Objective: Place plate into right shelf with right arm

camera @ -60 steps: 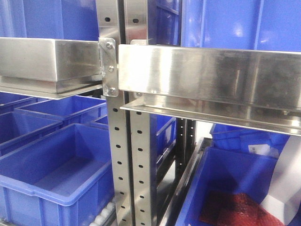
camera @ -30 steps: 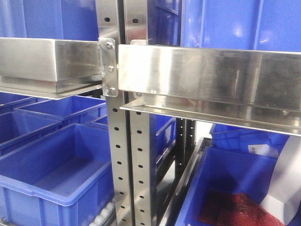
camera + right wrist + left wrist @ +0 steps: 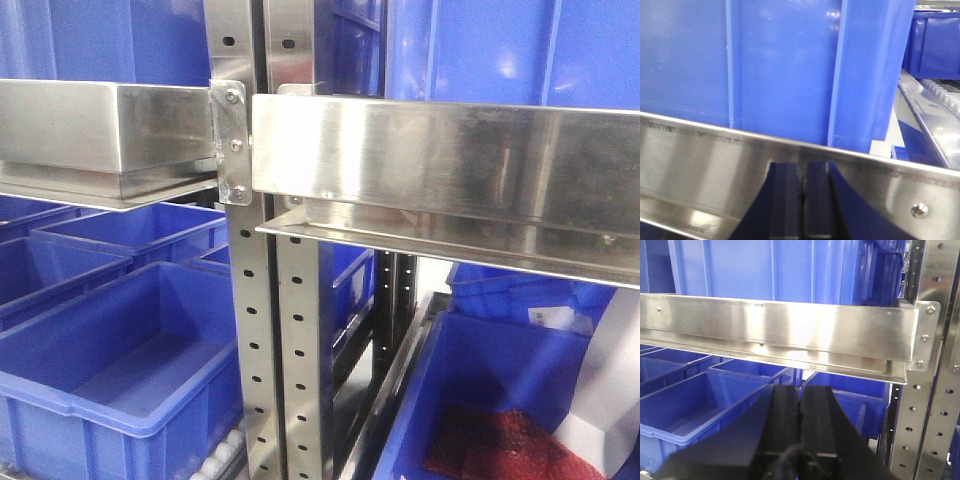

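R gripper (image 3: 801, 202) fingers pressed together, empty, right up against right shelf (image 3: 715, 165) ledge; plate not in view, L gripper (image 3: 799, 427) also pressed together.

Right tool (image 3: 801, 200) low in view, black fingers (image 3: 784, 200) pressed together, just before a steel shelf ledge (image 3: 700, 165); blue bin (image 3: 780, 65) behind, filling the far view.

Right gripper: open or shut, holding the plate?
Shut and empty. In the right wrist view the right gripper has its fingers pressed together before the steel ledge; no plate appears in any view.
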You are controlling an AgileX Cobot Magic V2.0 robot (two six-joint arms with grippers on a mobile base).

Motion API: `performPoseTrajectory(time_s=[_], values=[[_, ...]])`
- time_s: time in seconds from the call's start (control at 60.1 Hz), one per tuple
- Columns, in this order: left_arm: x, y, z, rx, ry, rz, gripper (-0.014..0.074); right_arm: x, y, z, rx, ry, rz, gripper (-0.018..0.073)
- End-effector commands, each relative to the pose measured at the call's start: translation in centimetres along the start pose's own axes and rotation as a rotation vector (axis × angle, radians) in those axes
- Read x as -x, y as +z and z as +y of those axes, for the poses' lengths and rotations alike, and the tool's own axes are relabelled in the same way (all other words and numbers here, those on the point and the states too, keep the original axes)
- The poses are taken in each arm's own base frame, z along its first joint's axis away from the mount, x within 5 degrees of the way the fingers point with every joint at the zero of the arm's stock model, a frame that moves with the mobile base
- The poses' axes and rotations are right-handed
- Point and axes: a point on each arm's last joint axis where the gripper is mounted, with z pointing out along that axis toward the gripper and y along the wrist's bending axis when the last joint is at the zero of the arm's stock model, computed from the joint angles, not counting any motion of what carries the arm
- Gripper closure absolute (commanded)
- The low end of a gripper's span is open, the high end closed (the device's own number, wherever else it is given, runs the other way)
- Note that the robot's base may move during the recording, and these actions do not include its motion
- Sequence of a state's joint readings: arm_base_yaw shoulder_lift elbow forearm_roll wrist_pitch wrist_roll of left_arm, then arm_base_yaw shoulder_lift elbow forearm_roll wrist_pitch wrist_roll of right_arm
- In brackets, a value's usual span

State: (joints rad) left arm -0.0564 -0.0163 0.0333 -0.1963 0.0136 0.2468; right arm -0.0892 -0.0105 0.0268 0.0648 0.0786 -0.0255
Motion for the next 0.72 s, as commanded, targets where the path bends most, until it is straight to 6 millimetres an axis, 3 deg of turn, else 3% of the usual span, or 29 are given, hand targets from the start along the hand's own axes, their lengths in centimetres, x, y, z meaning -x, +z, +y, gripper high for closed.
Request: performPoseTrajectory(time_s=[0.0,0.699], values=[[0.61,-0.06,0.18,0.020,-0.005,-0.085,0.0643,1.03,-0.17,-0.04,-0.007,0.005,-0.104,0.0507],[0.61,-0.06,0.18,0.020,-0.005,-0.085,0.0643,1.03,-0.17,-0.04,-0.007,0.005,-0.104,0.0507]])
